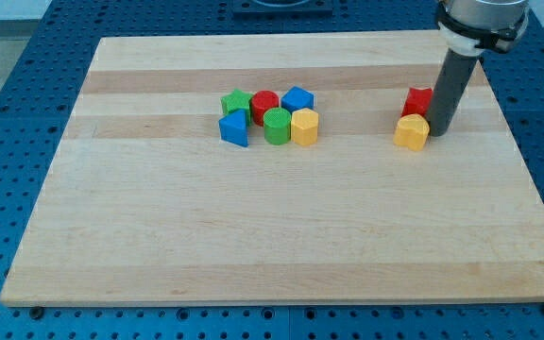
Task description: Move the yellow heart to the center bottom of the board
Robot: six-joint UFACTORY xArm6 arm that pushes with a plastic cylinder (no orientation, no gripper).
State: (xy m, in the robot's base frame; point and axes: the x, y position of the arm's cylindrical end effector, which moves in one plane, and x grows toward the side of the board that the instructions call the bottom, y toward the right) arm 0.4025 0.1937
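The yellow heart (411, 132) lies on the wooden board (272, 236) at the view's right, in the upper half. A red block (417, 100) sits just above it, touching or nearly touching. My tip (439, 131) rests on the board right beside the yellow heart, at its right edge and to the lower right of the red block. The dark rod rises from there to the arm at the view's top right.
A tight cluster lies at the board's upper middle: green star (237, 101), red cylinder (264, 102), blue block (297, 98), blue triangle (235, 128), green cylinder (277, 126), yellow hexagon (305, 126). A blue perforated table surrounds the board.
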